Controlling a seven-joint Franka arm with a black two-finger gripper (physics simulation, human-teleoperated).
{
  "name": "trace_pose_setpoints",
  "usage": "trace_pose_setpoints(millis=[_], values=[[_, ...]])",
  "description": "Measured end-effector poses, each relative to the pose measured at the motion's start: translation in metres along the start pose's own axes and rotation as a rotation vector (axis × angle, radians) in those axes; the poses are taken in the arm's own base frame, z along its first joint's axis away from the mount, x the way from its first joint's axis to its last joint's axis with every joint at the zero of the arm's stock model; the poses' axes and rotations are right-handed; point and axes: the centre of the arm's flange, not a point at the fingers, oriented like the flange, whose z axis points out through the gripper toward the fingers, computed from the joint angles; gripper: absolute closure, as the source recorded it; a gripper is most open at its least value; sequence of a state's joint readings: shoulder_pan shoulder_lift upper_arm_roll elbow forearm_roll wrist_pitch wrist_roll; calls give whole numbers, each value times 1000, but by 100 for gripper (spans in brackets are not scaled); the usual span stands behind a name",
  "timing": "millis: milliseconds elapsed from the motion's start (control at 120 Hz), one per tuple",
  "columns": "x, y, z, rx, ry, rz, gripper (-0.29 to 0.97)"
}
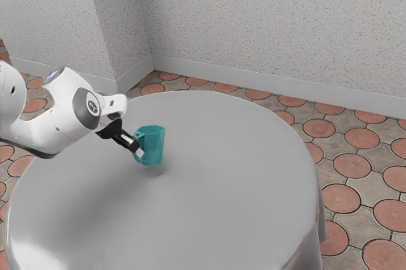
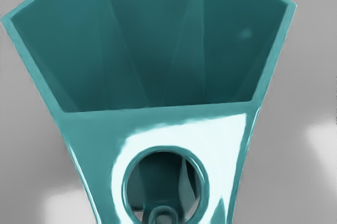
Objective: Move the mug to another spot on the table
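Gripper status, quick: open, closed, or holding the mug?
Gripper: right at the handle side of the teal mug; whether it is open or closed cannot be told.

text on the mug (image 1: 151, 145): none readable
text on the arm (image 1: 57, 115): none readable
text on the table (image 1: 228, 213): none readable
signs, numbers, brands elsewhere: none readable

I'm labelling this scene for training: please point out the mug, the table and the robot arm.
mug (image 1: 151, 146): exterior view, its teal side wall.
table (image 1: 241, 175): exterior view, bare grey top.
robot arm (image 1: 63, 118): exterior view, white forearm link.
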State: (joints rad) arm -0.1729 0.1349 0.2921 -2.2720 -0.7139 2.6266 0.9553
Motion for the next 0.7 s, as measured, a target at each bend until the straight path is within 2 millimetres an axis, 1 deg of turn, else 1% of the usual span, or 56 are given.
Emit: trace_pose_setpoints(millis=[75, 167, 300, 425, 508, 700], values=[[-7, 0, 4, 0, 37, -18, 68], [-12, 5, 9, 15, 60, 4, 68], [-32, 15, 23, 39, 43, 60, 68], [-49, 14, 28, 66, 28, 104, 69], [-50, 13, 28, 84, 30, 138, 70], [-43, 13, 24, 117, 48, 218, 70]])
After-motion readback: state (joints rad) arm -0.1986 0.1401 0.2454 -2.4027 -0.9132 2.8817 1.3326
